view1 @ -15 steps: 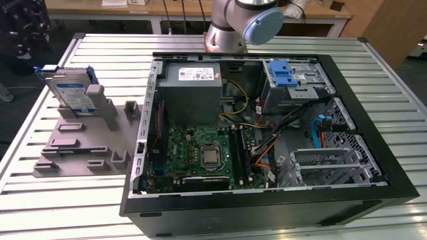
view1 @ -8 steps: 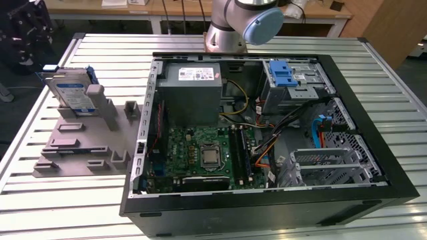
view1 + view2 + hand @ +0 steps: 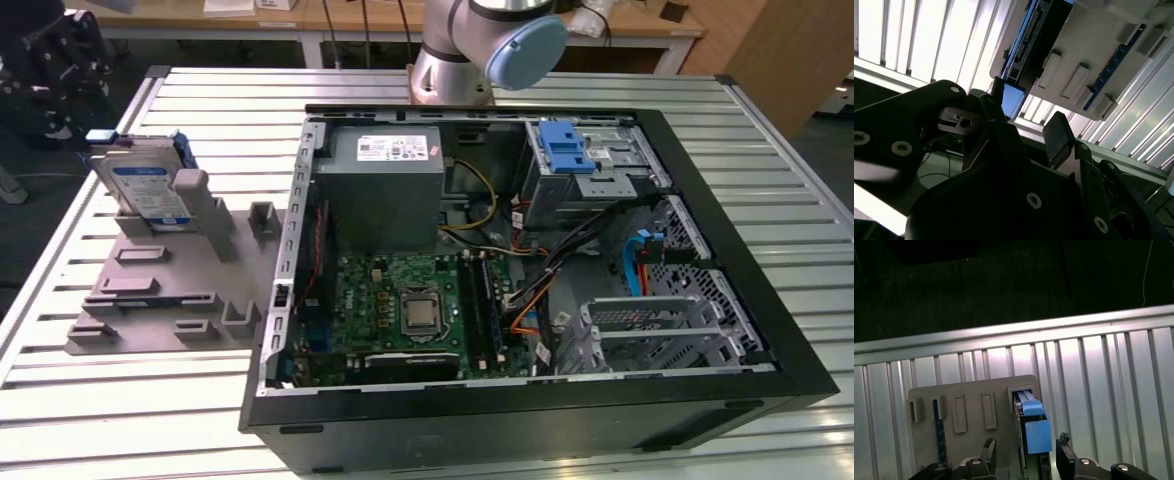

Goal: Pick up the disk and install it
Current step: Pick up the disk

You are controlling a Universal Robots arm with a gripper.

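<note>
Gripper (image 3: 1025, 442) is part open and holds nothing; in both wrist views its two dark fingers (image 3: 1056, 131) stand well apart, with open air between them. In the first wrist view it looks down on the disk (image 3: 1032, 424), and the two fingertips fall on either side of the disk's line, apart from it. The disk (image 3: 144, 185) is not yet picked up. It stands on edge, leaning back a bit, in a slot at the far end of the grey fixture plate (image 3: 160, 290), label side facing the exterior view's camera, blue carrier along its edges. The fixture lies flat on the slatted metal tabletop (image 3: 200, 100), near the tabletop's far corner on the exterior view's left, just beside the open computer case (image 3: 534, 405). In the second wrist view the disk (image 3: 1036, 35) shows edge-on, dark with a blue tab, seated in the fixture (image 3: 1089, 45) beyond the fingertips (image 3: 999, 102). The case lies on its side across the tabletop's middle, with the motherboard (image 3: 400, 300) and power supply (image 3: 387, 185) exposed. A blue bracket (image 3: 567, 150) sits atop the metal drive cage (image 3: 607, 175) at the case's far corner on the exterior view's right. The arm's base (image 3: 474, 45) rises at the tabletop's far edge, behind the case.
</note>
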